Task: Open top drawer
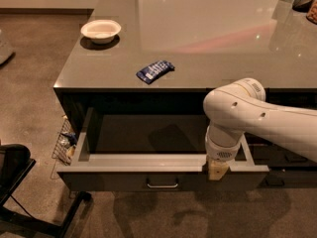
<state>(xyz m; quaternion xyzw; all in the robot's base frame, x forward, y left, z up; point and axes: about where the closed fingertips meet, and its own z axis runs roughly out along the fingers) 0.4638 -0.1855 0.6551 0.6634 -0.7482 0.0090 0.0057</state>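
Note:
The top drawer [143,162] of the dark-grey counter stands pulled out wide. Its lighter grey inside shows and looks empty. Its dark front faces down-frame with a small metal pull [162,184] at the middle. My gripper [218,169] hangs from the white arm [257,118] that comes in from the right. It sits at the drawer's front top edge, right of the pull, against the front panel.
A white bowl [101,30] and a blue snack packet [155,71] lie on the counter top [208,38]. A wire basket [64,142] stands on the floor left of the drawer. A black chair base [20,182] is at lower left. Dark items sit at the counter's far right.

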